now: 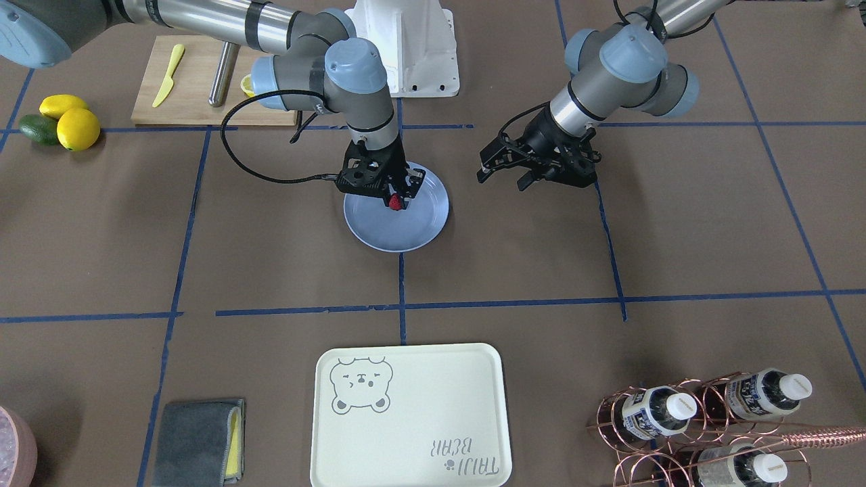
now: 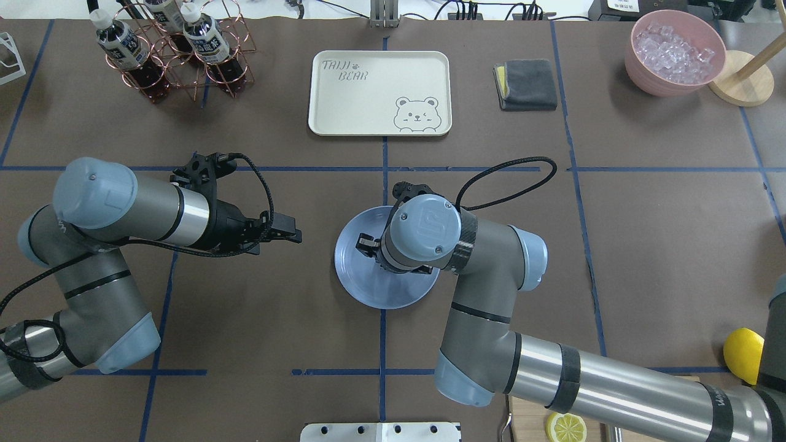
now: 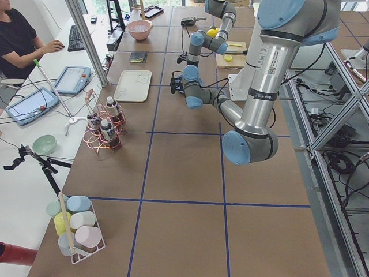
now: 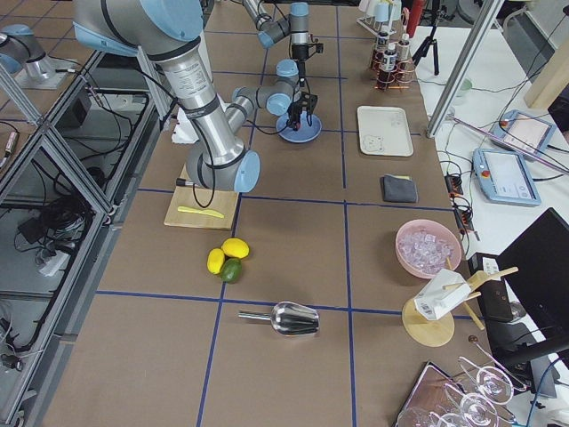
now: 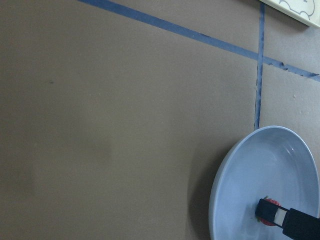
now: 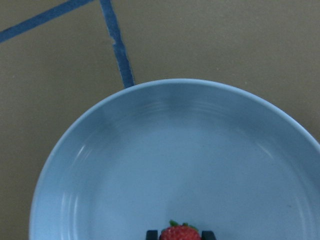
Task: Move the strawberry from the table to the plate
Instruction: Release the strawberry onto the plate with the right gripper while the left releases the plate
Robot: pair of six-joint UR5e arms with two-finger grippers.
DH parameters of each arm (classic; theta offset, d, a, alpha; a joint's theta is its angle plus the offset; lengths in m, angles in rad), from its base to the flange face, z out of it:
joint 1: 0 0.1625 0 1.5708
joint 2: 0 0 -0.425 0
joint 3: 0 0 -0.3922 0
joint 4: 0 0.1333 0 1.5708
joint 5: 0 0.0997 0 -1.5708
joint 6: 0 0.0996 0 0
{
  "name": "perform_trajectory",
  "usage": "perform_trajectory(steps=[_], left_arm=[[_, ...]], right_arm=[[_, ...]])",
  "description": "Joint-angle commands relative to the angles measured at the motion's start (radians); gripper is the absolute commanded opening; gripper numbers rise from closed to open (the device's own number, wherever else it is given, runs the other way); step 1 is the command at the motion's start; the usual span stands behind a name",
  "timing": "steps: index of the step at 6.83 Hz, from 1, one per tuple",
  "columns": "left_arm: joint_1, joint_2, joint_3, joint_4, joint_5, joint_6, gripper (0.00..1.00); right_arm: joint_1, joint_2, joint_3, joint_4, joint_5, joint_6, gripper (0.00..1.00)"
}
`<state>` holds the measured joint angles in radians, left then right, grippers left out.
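Observation:
The small red strawberry (image 1: 394, 201) hangs between the fingertips of my right gripper (image 1: 396, 197), just above the middle of the pale-blue plate (image 1: 406, 233). The right wrist view shows the strawberry (image 6: 179, 233) with a black finger close on each side, over the plate (image 6: 150, 165). From overhead, the right wrist hides the berry and only part of the plate (image 2: 356, 270) shows. My left gripper (image 1: 504, 177) hovers open and empty over the brown table (image 1: 270, 257), beside the plate.
A cream bear-print tray (image 1: 408, 416) lies at the operators' side. There is a grey cloth (image 1: 199, 439) next to it and a copper bottle rack (image 1: 703, 419) in the corner. Near the robot's base are a cutting board (image 1: 189, 81), two lemons and an avocado (image 1: 61, 122).

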<state>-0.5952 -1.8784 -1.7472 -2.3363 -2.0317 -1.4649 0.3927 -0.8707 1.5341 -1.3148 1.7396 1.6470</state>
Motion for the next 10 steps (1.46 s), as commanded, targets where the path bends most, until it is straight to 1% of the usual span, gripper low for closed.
perform_trajectory(steps=[1,2,3,4,5,6,7,8,9,10], left_arm=[[0.0,0.001,0.0,0.0,0.001,0.0,0.99],[0.0,-0.001,0.0,0.0,0.001,0.0,0.99],[-0.002,0.001,-0.002,0.0,-0.001,0.002,0.99],[-0.008,0.011,-0.002,0.0,-0.002,0.006,0.99],[-0.009,0.019,0.002,0.003,-0.005,0.046,0.99],[-0.046,0.083,-0.02,0.008,-0.005,0.139,0.99],[-0.087,0.15,-0.053,0.008,-0.007,0.212,0.99],[-0.145,0.227,-0.096,0.008,-0.01,0.321,0.99],[-0.231,0.298,-0.11,0.008,-0.028,0.456,0.99],[-0.327,0.365,-0.117,0.008,-0.103,0.607,0.99]], right_arm=[[0.0,-0.001,-0.005,-0.001,0.0,-0.001,0.99],[0.003,0.001,-0.003,0.002,0.0,-0.003,1.0],[0.024,-0.001,0.018,0.0,0.014,-0.004,1.0],[0.07,-0.055,0.112,-0.001,0.059,-0.007,1.0],[0.131,-0.15,0.221,0.0,0.148,-0.016,1.0],[0.238,-0.239,0.327,0.0,0.266,-0.022,1.0],[0.355,-0.339,0.404,0.003,0.393,-0.085,1.0],[0.467,-0.454,0.444,0.003,0.497,-0.23,1.0],[0.577,-0.57,0.448,0.003,0.579,-0.444,1.0],[0.688,-0.667,0.433,-0.003,0.595,-0.675,1.0]])
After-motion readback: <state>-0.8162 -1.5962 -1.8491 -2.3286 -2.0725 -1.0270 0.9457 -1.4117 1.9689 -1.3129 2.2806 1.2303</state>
